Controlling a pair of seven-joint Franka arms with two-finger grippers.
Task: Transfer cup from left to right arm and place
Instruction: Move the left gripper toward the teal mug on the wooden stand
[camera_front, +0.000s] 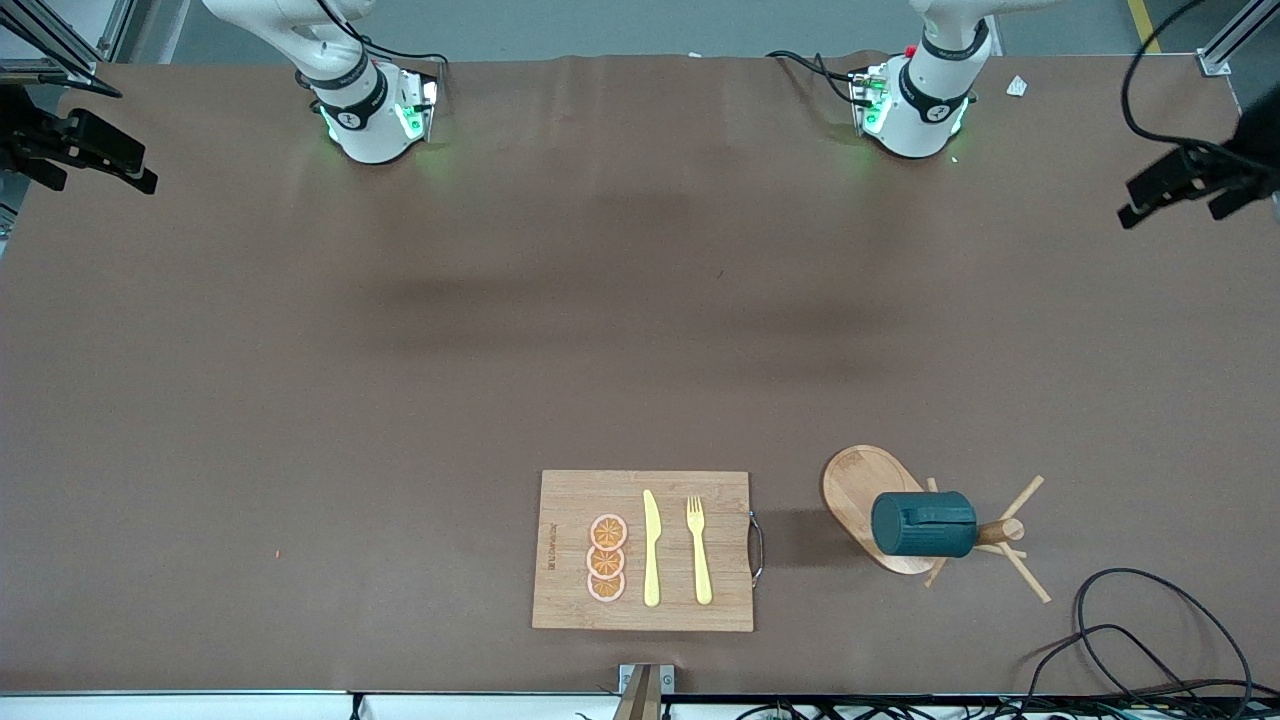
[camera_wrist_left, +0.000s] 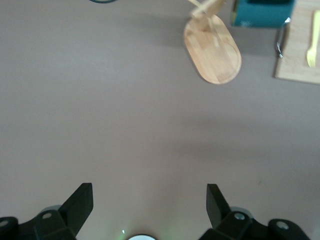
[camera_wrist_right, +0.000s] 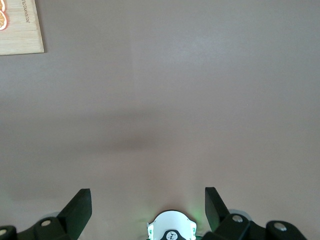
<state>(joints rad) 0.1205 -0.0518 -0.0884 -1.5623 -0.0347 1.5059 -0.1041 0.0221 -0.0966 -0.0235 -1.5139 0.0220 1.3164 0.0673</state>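
The dark teal cup (camera_front: 923, 523) hangs sideways on a peg of the wooden rack (camera_front: 868, 500), close to the front camera toward the left arm's end of the table. In the left wrist view the cup (camera_wrist_left: 262, 13) shows partly at the picture's edge, beside the rack's oval base (camera_wrist_left: 213, 50). My left gripper (camera_wrist_left: 150, 200) is open and empty, high over bare table and well away from the cup. My right gripper (camera_wrist_right: 147, 202) is open and empty too, high over bare table. Both grippers show in the front view.
A wooden cutting board (camera_front: 570, 500) with a metal handle lies beside the rack, carrying a yellow knife (camera_front: 651, 550), a yellow fork (camera_front: 699, 550) and three orange slices (camera_front: 606, 559). Black cables (camera_front: 1150, 640) loop at the table's near corner.
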